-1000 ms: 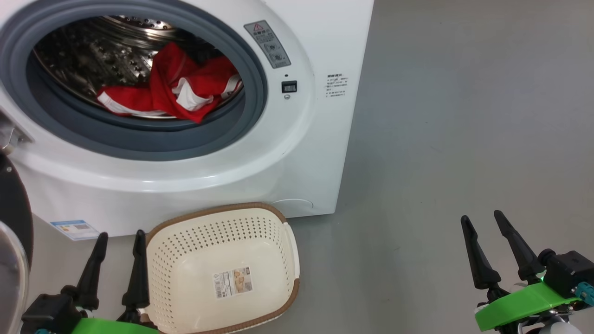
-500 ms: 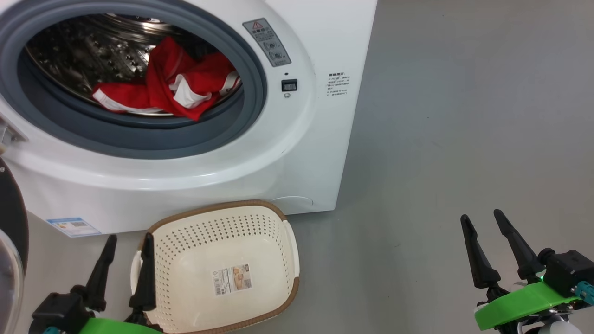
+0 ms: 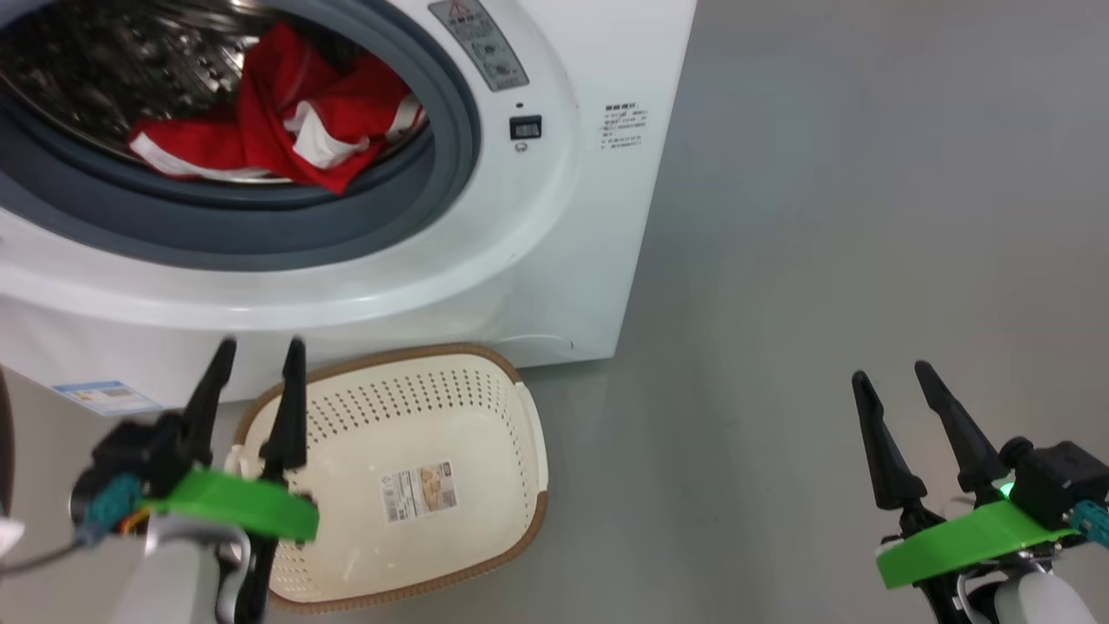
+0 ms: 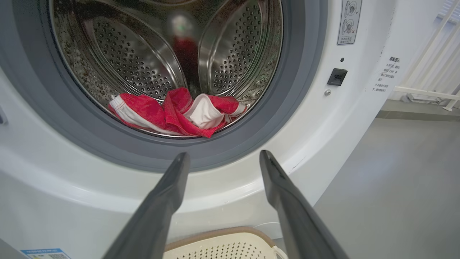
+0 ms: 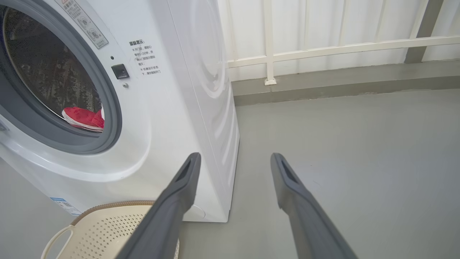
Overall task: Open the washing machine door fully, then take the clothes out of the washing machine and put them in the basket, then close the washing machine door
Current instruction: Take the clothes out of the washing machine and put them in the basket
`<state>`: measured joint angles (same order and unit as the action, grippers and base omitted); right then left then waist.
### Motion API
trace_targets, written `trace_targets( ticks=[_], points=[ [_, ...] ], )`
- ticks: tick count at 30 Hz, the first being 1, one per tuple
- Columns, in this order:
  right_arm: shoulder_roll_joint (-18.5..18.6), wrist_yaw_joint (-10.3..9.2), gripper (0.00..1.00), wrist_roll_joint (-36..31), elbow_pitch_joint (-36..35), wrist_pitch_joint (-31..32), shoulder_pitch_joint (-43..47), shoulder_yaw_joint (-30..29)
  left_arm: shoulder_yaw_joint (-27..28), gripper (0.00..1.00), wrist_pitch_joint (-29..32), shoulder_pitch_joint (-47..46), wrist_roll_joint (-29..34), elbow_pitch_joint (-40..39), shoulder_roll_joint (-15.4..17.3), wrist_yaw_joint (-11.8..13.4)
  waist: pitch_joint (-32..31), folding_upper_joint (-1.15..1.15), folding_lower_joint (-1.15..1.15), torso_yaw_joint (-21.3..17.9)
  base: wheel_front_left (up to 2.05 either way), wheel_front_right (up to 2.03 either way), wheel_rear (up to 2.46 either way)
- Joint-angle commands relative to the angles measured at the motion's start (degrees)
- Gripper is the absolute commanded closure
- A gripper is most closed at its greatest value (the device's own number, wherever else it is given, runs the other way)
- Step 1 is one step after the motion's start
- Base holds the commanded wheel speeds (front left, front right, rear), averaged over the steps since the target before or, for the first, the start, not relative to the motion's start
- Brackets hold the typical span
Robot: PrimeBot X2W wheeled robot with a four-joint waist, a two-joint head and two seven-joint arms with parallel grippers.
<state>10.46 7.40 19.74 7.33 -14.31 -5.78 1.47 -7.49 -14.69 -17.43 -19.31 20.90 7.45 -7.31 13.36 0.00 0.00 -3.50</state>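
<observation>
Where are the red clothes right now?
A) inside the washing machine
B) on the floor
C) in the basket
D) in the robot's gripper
A: the clothes lie at the bottom of the drum inside the washing machine, and the basket in front of it has no cloth in it.
</observation>
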Motion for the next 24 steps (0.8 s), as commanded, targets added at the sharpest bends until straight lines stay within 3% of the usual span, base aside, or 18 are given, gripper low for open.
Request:
trace_targets(
  ticks=[1,15,24],
  points=[
    [0.1,0.09,0.0,-0.6,-1.6,-0.7,-1.9,1.7,0.9,0.0,-0.3,-4.0,0.6,0.5,2.0,-0.2,2.1,0.0,0.0,-0.5,0.0,0.0,0.0],
    [-2.0,0.09,0.0,-0.2,-1.3,-0.7,-6.1,4.1,-2.7,0.0,1.8,-31.4,1.1,26.8,4.8,-0.2,8.4,0.0,0.0,-4.9,0.0,0.0,0.0],
    [-2.8,0.09,0.0,0.0,-1.2,-0.7,-7.9,5.0,-5.2,0.0,4.5,-43.6,2.8,37.2,6.0,-0.2,11.6,0.0,0.0,-6.8,0.0,0.0,0.0]
  ],
)
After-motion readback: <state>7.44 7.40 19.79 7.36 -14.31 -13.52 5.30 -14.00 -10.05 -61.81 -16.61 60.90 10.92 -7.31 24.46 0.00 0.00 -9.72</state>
